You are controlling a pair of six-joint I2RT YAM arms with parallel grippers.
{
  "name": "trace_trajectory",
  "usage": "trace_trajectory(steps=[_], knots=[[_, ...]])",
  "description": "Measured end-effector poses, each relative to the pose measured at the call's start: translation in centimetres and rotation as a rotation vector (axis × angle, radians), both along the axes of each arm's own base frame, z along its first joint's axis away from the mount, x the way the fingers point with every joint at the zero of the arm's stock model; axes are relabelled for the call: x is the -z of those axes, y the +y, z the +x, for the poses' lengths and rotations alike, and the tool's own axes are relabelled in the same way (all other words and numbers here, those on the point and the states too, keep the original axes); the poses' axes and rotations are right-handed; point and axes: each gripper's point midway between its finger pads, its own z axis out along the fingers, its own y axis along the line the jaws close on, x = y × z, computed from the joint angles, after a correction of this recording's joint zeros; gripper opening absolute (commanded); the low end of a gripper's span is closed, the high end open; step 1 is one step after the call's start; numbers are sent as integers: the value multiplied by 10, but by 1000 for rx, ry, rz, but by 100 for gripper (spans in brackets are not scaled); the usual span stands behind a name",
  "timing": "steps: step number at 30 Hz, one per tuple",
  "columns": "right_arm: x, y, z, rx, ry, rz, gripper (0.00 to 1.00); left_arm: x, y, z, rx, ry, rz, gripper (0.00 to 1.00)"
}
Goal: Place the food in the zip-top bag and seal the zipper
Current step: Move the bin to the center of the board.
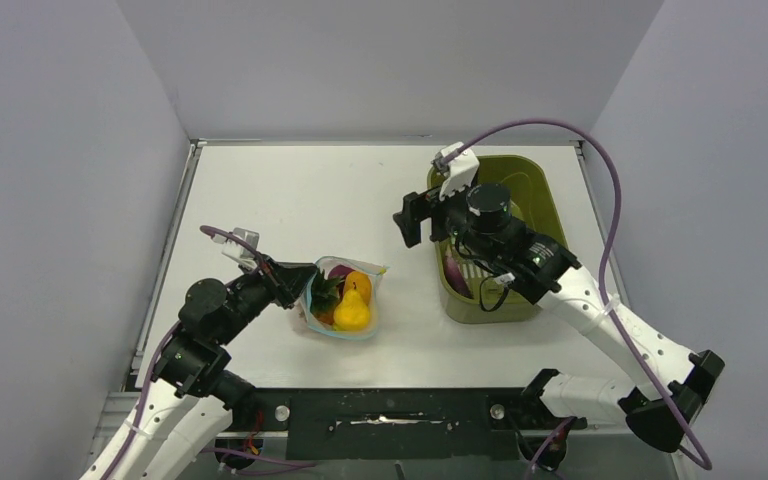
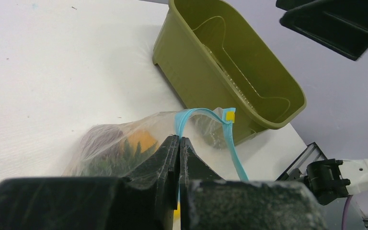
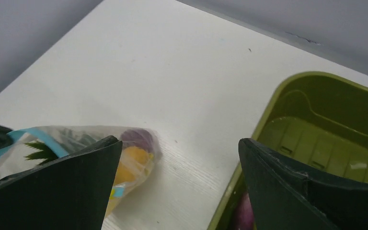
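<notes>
- Left gripper (image 2: 178, 141): fingers pressed together, pinching the clear crinkly plastic bag (image 1: 345, 300) at its teal-blue zipper strip (image 2: 235, 152).
- The bag lies on the white table (image 1: 260, 200), holding yellow, orange and purple toy foods (image 1: 352, 312).
- Right gripper (image 3: 179, 141): fingers spread, holding nothing, just beside the olive-green plastic basin (image 1: 540, 170).

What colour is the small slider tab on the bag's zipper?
Yellow: the slider tab sits on the teal-blue zipper. It shows best in the left wrist view.

We see our two dark fingers (image 3: 67, 191) spread wide apart at the lower corners of the right wrist view. Behind the left one lies the zip-top bag (image 3: 100, 134), its teal zipper (image 3: 38, 136) at lower left, with a purple piece (image 3: 139, 139) and a yellow-orange piece (image 3: 134, 160) inside. At right, an olive basin (image 3: 268, 110) stands on the white table (image 3: 148, 72).
</notes>
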Motion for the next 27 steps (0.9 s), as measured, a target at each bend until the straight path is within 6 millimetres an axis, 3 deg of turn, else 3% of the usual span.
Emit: trace_trajectory(steps=[3,9,12,21,27], knots=[[18,-22,20,98,70,-43,92,1,0,0,0,0,4,0],[63,-67,37,211,234,-130,60,1,0,1,0,-3,8,0],[84,-83,42,251,309,-166,57,0,0,1,0,-5,8,0],[130,-72,50,206,449,-181,55,-1,0,1,2,-10,8,0],[166,-65,64,205,520,-232,39,-2,-1,1,2,-16,5,0]])
